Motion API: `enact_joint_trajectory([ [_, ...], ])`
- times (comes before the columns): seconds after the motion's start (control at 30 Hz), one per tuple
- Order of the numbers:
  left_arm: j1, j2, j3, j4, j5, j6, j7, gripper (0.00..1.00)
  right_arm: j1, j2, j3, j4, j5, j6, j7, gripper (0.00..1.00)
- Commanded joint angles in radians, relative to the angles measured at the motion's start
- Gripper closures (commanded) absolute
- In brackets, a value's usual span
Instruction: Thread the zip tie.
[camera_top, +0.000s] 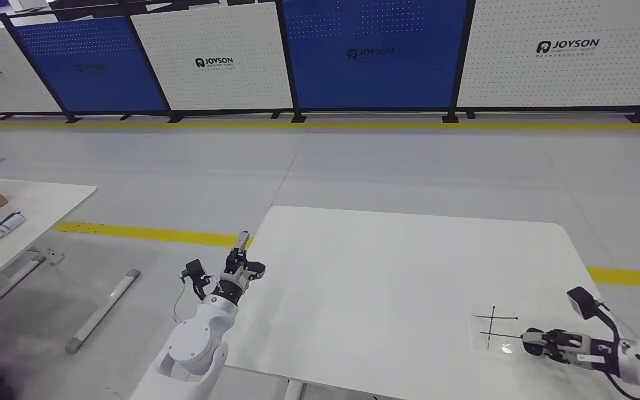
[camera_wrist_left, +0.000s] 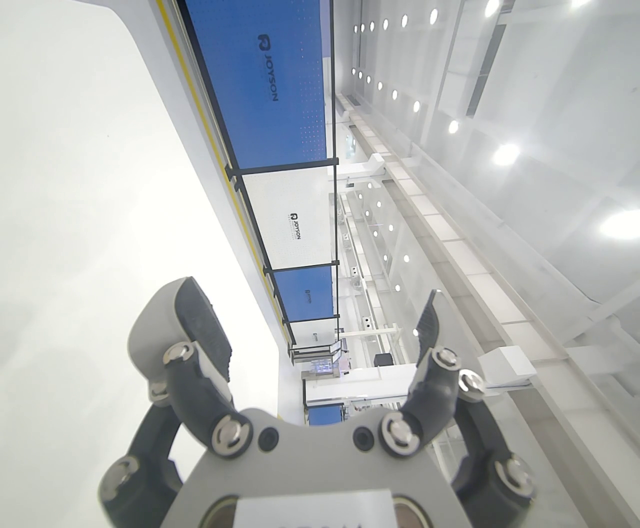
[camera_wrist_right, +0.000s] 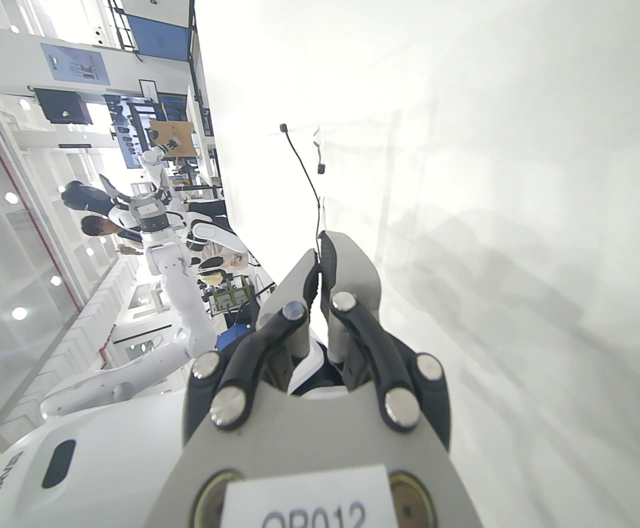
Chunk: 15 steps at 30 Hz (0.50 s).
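Zip tie (camera_wrist_right: 305, 172): tail pinched in right gripper (camera_wrist_right: 320, 246); left gripper (camera_wrist_left: 320, 320) spread, empty, well apart; threading not begun.

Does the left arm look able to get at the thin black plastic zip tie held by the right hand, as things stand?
Probably yes, after a long reach: the open left hand is at the white table's left edge, the zip tie near its right edge, with bare tabletop between them.

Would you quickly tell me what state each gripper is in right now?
Left gripper: open, holding nothing.
Right gripper: shut on the black zip tie.
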Motion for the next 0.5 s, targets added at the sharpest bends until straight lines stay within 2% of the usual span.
enact_joint_trajectory([
  [0.0,0.000,0.000,0.000,0.000,0.000,0.000,0.000,0.00,0.001,0.001,-0.002,0.000,0.001,0.000,-0.001,1.00],
  [0.2,0.000,0.000,0.000,0.000,0.000,0.000,0.000,0.00,-0.015,0.007,0.028,0.007,0.066,-0.044,0.016,1.00],
  [0.4,0.000,0.000,0.000,0.000,0.000,0.000,0.000,0.00,-0.049,0.013,0.080,0.015,0.208,-0.102,0.048,1.00],
  [0.47,0.000,0.000,0.000,0.000,0.000,0.000,0.000,0.00,-0.061,0.014,0.065,0.004,0.263,-0.120,0.048,1.00],
])
